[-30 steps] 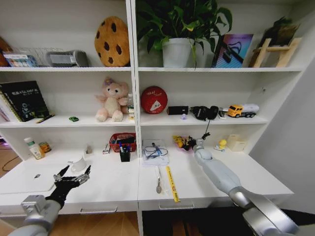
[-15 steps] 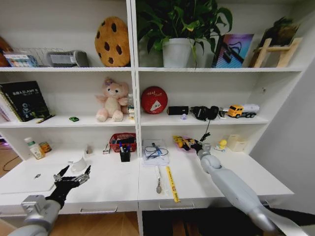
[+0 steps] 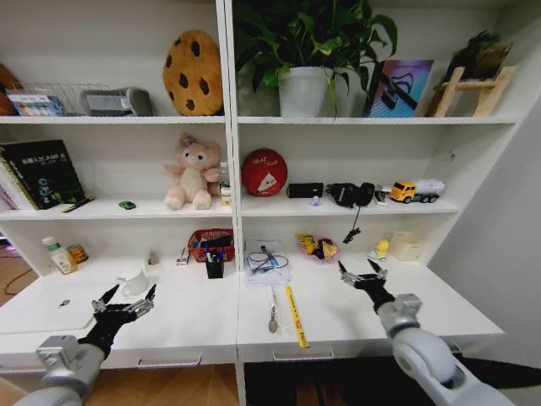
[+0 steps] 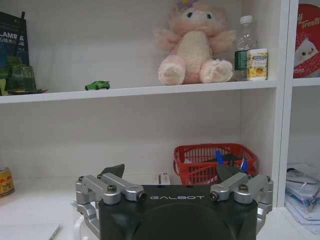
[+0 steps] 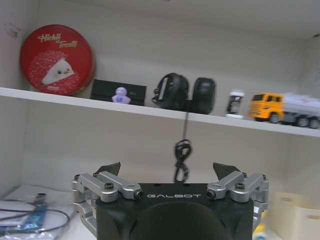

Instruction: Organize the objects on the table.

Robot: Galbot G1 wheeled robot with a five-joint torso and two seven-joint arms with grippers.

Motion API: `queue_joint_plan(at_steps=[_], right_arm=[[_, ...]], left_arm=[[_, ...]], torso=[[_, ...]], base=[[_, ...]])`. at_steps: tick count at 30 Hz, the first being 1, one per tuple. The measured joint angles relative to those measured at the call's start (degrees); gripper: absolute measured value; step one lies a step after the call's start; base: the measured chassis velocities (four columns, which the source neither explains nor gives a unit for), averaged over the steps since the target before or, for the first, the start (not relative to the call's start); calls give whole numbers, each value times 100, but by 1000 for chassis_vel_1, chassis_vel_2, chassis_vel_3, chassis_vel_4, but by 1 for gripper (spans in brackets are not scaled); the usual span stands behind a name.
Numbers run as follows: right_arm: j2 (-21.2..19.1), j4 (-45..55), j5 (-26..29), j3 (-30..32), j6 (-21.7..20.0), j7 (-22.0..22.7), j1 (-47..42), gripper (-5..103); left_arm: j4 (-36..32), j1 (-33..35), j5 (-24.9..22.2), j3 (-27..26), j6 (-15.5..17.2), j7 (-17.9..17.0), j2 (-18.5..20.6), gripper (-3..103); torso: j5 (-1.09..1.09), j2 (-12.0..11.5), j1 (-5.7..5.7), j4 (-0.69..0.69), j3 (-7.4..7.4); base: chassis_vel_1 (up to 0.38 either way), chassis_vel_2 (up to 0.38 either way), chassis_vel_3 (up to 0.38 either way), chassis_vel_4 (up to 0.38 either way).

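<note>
I see my left gripper (image 3: pixel 127 299) hovering well above the long white desk top (image 3: pixel 194 317), fingers splayed and empty, beside the thin silver laptop (image 3: pixel 51 311). My right gripper (image 3: pixel 362 272) hovers likewise, fingers spread, nothing grasped, near the yellow ruler (image 3: pixel 295 315).

Left gripper (image 4: pixel 172 181): "GALBOT" in pale letters across the black body.
Right gripper (image 5: pixel 169 176): "GALBOT" again — same spot on the body.
Red tin (image 5: pixel 56 60): "Hichli Treats" in white script — the first word is not sharp.
Dark book (image 4: pixel 13 44): letters "LAM" and Chinese characters at the edge, the rest cut off.
Yellow box (image 4: pixel 256 64): print too small to read.
</note>
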Motion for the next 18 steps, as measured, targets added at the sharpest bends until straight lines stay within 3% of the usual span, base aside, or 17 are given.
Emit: queue_joint_plan(at_steps=[3, 5, 10, 18], right_arm=[[140, 140, -86, 316, 116, -79, -385, 100], [546, 426, -249, 971, 466, -414, -1233, 100], [868, 601, -374, 1130, 641, -546, -1634, 100], [932, 617, -387, 1035, 655, -544, -1619, 100]], left_arm=[[0, 1, 0, 0, 0, 3, 1, 100], [0, 0, -1, 0, 0, 0, 0, 100], [0, 1, 0, 0, 0, 2, 0, 100], [0, 0, 0, 0, 0, 2, 0, 100]], torso=[[0, 0, 0, -5, 0], [-1, 0, -1, -4, 0], [0, 0, 0, -1, 0], [0, -1, 1, 0, 1]], base=[[0, 0, 0, 0], [0, 0, 0, 0], [0, 0, 0, 0], [0, 0, 0, 0]])
